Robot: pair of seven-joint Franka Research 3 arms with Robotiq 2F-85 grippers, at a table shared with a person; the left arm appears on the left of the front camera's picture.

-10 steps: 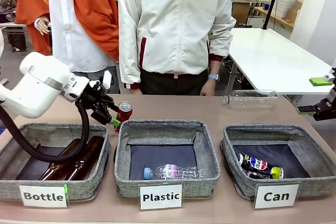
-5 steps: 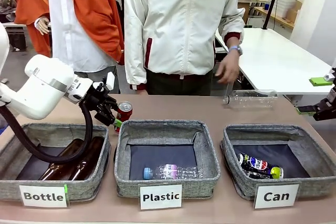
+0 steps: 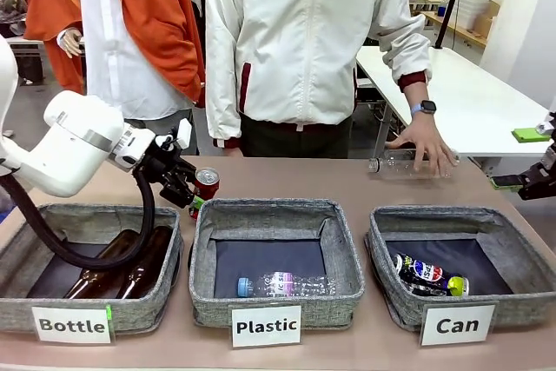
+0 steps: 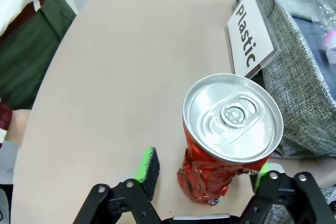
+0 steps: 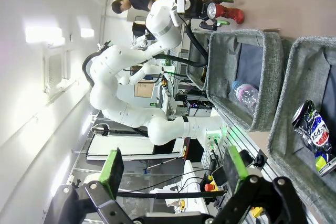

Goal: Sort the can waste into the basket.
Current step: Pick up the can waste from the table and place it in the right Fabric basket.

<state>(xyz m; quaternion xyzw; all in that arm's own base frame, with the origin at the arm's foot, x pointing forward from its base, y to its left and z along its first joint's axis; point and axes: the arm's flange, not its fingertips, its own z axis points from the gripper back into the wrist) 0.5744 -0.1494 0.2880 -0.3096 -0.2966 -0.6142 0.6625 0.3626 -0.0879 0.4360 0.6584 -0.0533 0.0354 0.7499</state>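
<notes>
Front view: 1 crushed can [image 3: 430, 275] is lodged in the basket [image 3: 460, 215]; 1 red can [image 3: 206, 185], well left of it, is straddled, ungripped, by the spread left gripper [image 4: 205, 167].

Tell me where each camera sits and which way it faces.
Front view: fixed between the arms, facing across the table at the person, hand on a clear bottle; left gripper and right gripper show.
Left wrist view: looks down past its open fingers at the red can beside the Plastic basket.
Right wrist view: rolled sideways, looks past its open fingers over the baskets toward the left arm.
Shared: all three show the red can; front and right wrist, the crushed can.
</notes>
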